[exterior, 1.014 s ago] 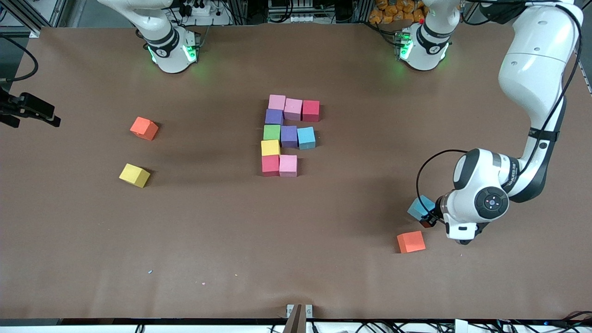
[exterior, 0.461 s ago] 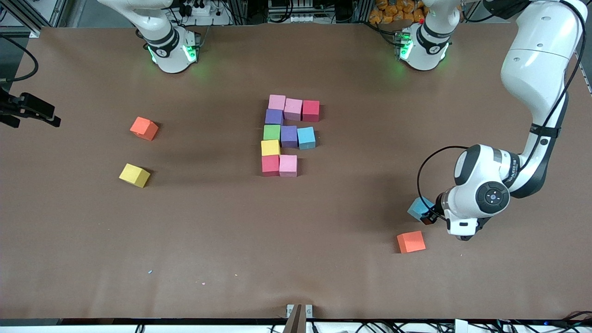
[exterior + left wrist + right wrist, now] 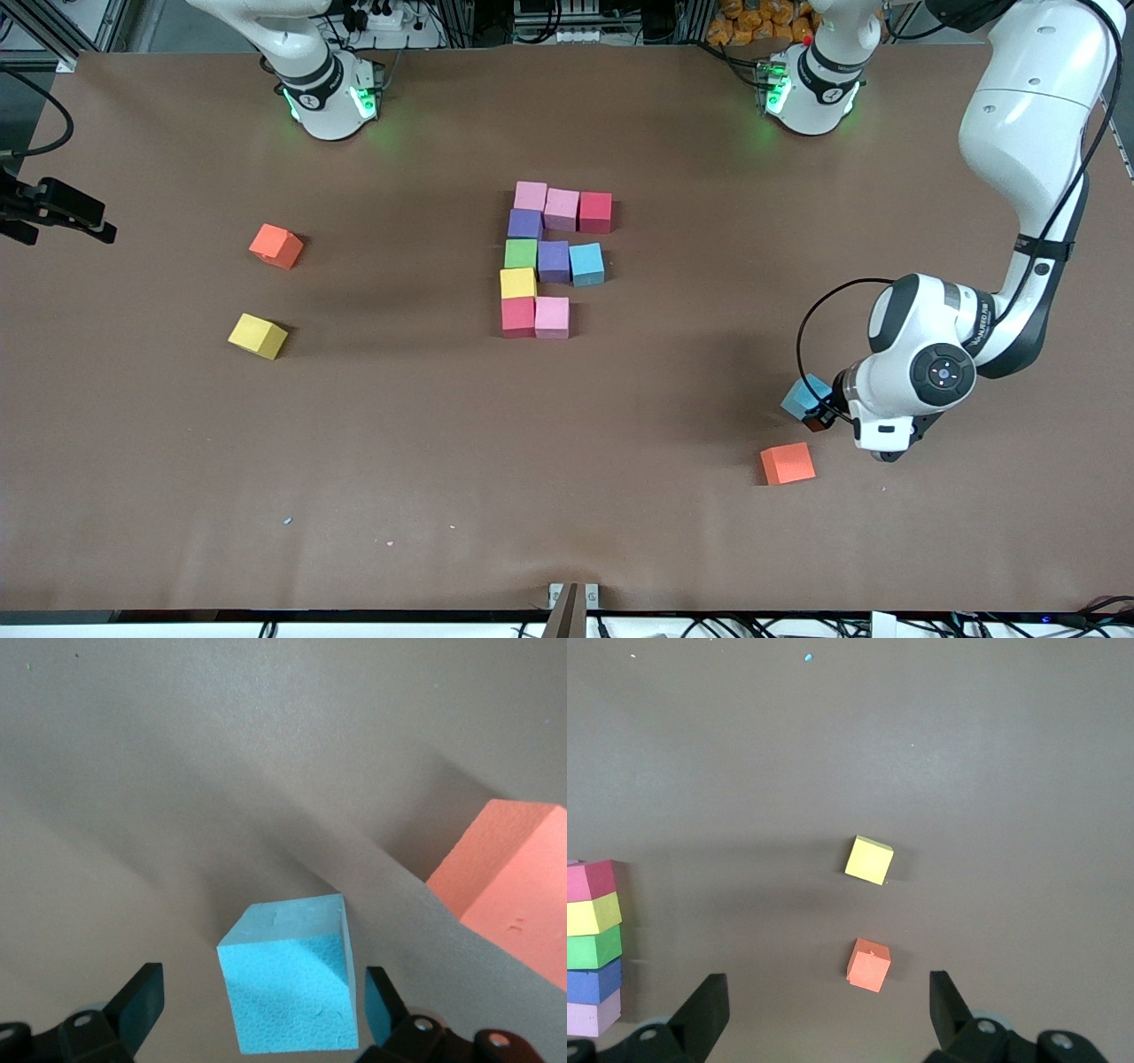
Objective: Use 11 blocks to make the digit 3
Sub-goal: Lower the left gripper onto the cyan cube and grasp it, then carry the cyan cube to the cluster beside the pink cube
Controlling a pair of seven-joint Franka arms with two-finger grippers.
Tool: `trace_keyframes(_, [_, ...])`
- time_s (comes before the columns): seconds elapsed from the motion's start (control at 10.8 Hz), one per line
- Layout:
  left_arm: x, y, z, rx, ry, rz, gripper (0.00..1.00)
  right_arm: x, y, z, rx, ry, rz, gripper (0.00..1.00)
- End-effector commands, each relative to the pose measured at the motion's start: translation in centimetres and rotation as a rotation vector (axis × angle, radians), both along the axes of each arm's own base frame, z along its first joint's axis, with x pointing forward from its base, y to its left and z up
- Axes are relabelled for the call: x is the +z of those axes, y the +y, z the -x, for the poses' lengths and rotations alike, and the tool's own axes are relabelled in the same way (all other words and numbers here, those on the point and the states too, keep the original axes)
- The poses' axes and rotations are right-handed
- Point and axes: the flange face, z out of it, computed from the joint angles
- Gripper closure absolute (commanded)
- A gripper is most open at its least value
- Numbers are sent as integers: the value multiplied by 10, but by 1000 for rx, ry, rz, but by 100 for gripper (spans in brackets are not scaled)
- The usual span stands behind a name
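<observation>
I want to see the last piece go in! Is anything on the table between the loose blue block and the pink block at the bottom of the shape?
No. In the front view, only bare table lies between the light blue block and the pink block.

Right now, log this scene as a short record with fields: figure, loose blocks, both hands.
figure: ten touching cubes mid-table, nearest bar one short beside the pink cube
missing block: light blue cube toward the left arm's end, beside an orange cube
left hand: open, fingers either side of the light blue cube
right hand: open, waiting high over the table
other loose cubes: yellow cube, second orange cube
</observation>
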Motion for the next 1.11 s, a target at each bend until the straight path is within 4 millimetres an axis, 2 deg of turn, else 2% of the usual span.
trace_keyframes(0.0, [-10,3,2,18,-13,17,0,4,2,-2,8,-6,-4,0])
trace_keyframes(0.46, [-31,0,3,27,-16,44,0,4,2,-3,8,-6,-4,0])
trace_keyframes(0.55, [-32,1,3,29,-15,45,21,4,2,-2,8,-7,-4,0])
trace_keyframes(0.65, [-32,3,2,33,-16,43,58,4,2,-2,8,-6,-4,0])
trace_keyframes(0.74, [-31,3,2,32,-17,41,86,4,2,-2,8,-7,-4,0])
trace_keyframes(0.83, [-28,1,1,45,-22,40,96,4,2,-2,8,-6,-4,0])
trace_keyframes(0.92, [-22,-6,2,79,-25,35,97,4,2,-3,8,-6,-4,0])
trace_keyframes(1.01, [-13,-23,5,119,-20,32,100,4,2,-3,8,-6,-4,0])
